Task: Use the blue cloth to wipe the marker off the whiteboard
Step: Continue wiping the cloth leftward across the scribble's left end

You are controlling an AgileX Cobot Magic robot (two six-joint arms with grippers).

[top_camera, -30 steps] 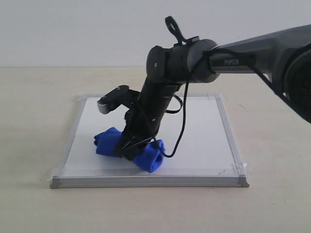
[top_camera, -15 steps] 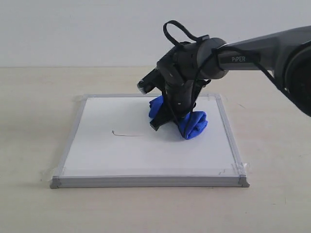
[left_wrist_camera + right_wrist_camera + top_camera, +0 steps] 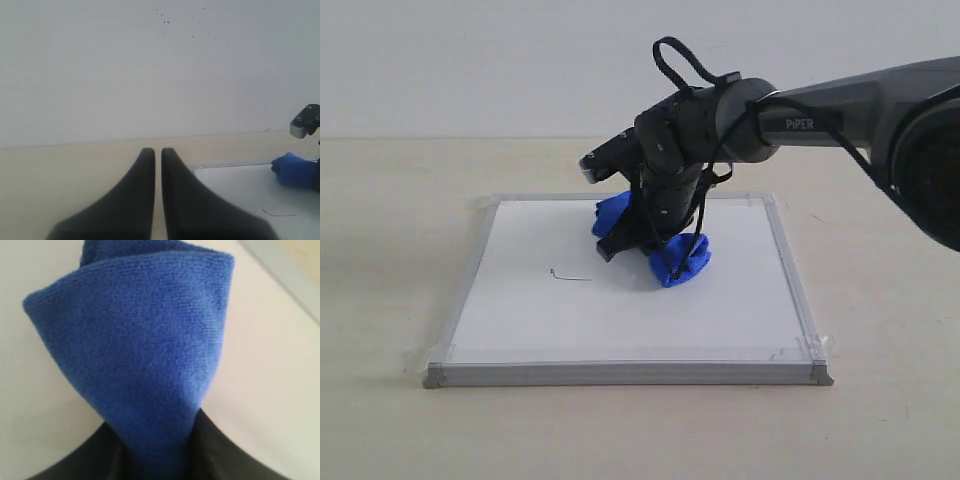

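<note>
Vs. 0.5 s ago, the blue cloth (image 3: 678, 262) is being held further toward 9 o'clock on the whiteboard (image 3: 620, 325). The marker (image 3: 570, 277) is being shown shorter, its 3 o'clock end gone. The hooked end is lying at approx. 9 o'clock of the board's centre. The cloth is being clamped by the right hand (image 3: 642, 243), closed on it, and is resting on the board at approx. 1 o'clock of centre. The marker is lying at its 9 o'clock, apart from it. The board is being carried flat by the beige surface (image 3: 390, 260).

Only in the right wrist view is the grip being shown close up: cloth bunched btwn two dark fingers, white board behind. Only in the left wrist view is the left hand (image 3: 158, 151) being seen, fingers almost together w/ nothing btwn them and the board's edge just beyond. The cloth (image 3: 295, 171) and the thin red line (image 3: 280, 214) are also being caught there, from the side.
</note>
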